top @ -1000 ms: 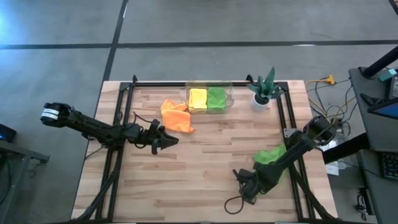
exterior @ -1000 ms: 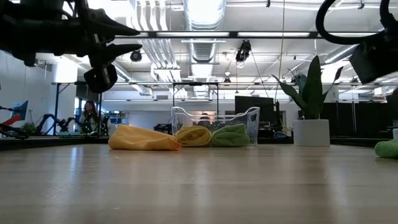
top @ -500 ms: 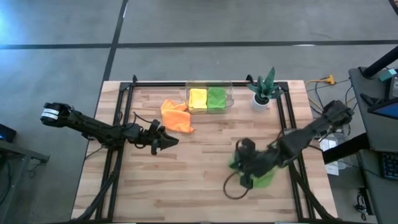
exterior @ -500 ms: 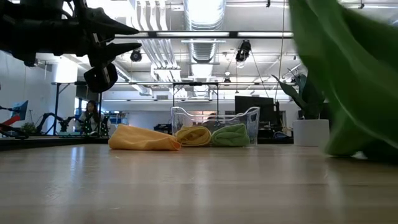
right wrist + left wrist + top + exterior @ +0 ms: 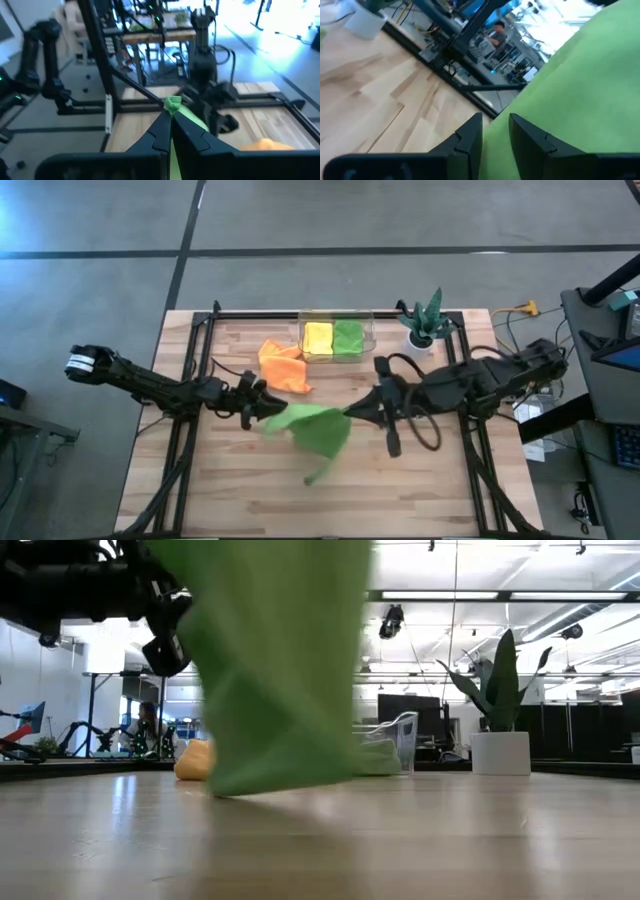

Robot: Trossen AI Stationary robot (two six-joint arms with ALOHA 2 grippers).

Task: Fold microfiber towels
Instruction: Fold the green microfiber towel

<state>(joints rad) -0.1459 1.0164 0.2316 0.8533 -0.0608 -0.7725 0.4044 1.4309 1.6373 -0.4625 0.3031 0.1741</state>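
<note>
A lime green microfiber towel (image 5: 312, 430) hangs in the air over the table's middle, blurred, with my right gripper (image 5: 347, 417) shut on it. In the low view it fills the foreground (image 5: 280, 670). My left gripper (image 5: 266, 406) stands level just left of it, fingers a little apart (image 5: 495, 137), green cloth right in front of them; whether it touches them I cannot tell. An orange towel (image 5: 283, 366) lies crumpled on the table behind. A yellow towel (image 5: 318, 337) and another green one (image 5: 348, 337) lie in the clear bin (image 5: 338, 352). My right gripper pinches a small bit of the green towel's edge (image 5: 173, 104) between its two shut fingers, and a tuft sticks out past their tips. The fingers reach nearly level from the table's right side. The rest hangs slack below and leftward, its lower end (image 5: 310, 477) close to the tabletop.
A potted plant (image 5: 424, 321) stands at the far right by the black frame rail (image 5: 452, 350). The clear bin sits at the far edge's middle. Bare wood lies along the near half of the table (image 5: 300, 510).
My right gripper has risen from the table's near right and swung toward the middle and my left gripper, tipping from pointing down to nearly level. It has carried the green towel off the table's right side; the cloth now swings out in the air.
</note>
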